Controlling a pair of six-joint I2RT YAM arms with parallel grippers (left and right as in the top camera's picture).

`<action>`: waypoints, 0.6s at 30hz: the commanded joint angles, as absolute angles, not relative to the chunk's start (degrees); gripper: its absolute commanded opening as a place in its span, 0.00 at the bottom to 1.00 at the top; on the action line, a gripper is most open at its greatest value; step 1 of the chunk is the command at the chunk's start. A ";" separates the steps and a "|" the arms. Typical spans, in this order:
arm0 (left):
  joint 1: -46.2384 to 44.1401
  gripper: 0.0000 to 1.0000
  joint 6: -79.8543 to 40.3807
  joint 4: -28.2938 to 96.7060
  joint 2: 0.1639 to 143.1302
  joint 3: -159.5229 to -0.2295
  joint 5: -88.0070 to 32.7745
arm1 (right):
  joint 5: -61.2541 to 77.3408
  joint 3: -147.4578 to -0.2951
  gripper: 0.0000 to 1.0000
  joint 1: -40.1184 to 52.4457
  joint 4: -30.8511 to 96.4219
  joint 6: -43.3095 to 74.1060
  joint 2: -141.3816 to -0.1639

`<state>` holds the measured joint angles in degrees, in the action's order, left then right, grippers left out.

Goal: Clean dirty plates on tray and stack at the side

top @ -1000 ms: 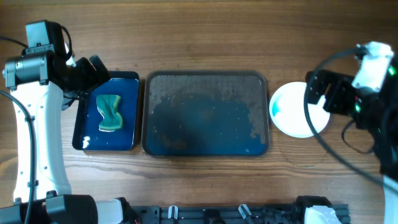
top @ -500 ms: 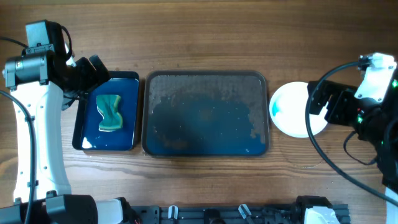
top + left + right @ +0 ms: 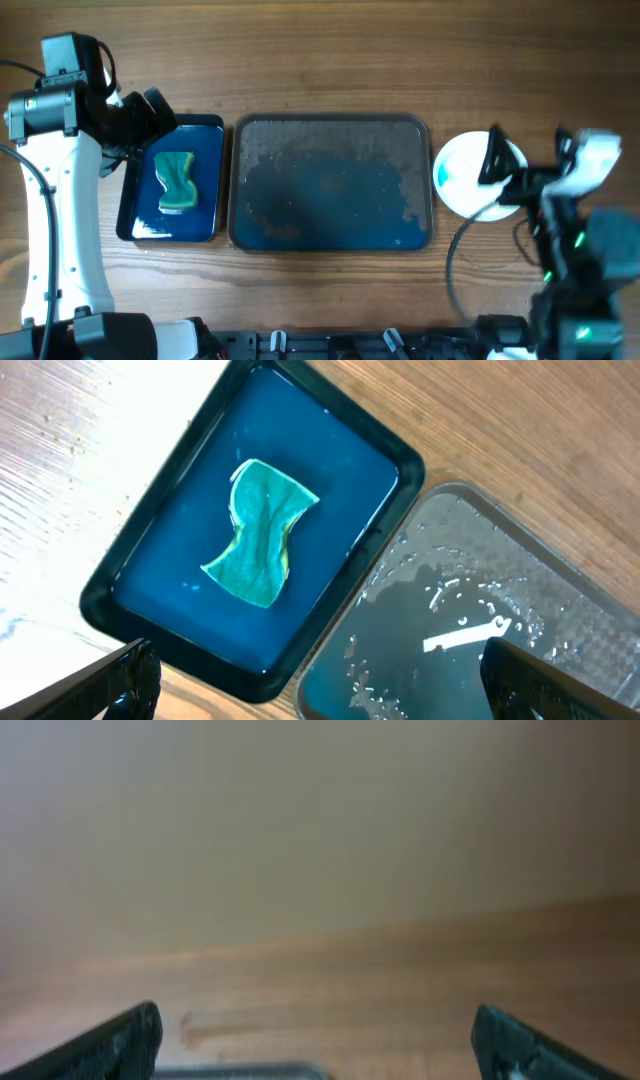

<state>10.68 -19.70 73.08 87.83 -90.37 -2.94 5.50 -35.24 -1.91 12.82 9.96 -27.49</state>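
Blue sponge tray (image 3: 330, 490) sits below the left gripper (image 3: 330, 685), fingers spread wide.
Right gripper (image 3: 320, 1045) points level across the wood, also wide open, white plate (image 3: 460, 185) near its tips.

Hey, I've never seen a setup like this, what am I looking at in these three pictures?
Two robot arms work at a wooden table. One picture looks straight down from above; the other two come from cameras on the wrists. In the middle lies a large dark grey tray, left of it a small dark blue tray holding a green sponge, right of it a round white plate. The left arm's fingers and the right arm's fingers, at those pictures' bottom corners, are spread apart and hold nothing.
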 commanded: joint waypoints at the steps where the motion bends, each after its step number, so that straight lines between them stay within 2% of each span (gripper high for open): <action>1: 10.61 1.00 -20.38 72.90 88.14 -90.45 -3.18 | 4.16 -22.94 1.00 -1.67 6.48 10.98 -17.34; 5: 10.61 1.00 -20.38 72.90 88.14 -90.45 -3.18 | -3.81 -10.22 1.00 -1.67 4.21 24.47 -6.74; 9: 10.61 1.00 -20.38 72.90 88.14 -90.45 -3.18 | -3.84 -2.20 1.00 -0.84 1.89 25.89 -0.67; 13: 10.61 1.00 -20.38 72.90 88.14 -90.45 -3.18 | 5.30 -0.27 1.00 1.58 -0.34 6.66 -0.16; 18: 10.61 1.00 -20.38 72.90 88.14 -90.45 -3.18 | 5.41 -0.27 1.00 2.02 -0.40 4.64 -0.16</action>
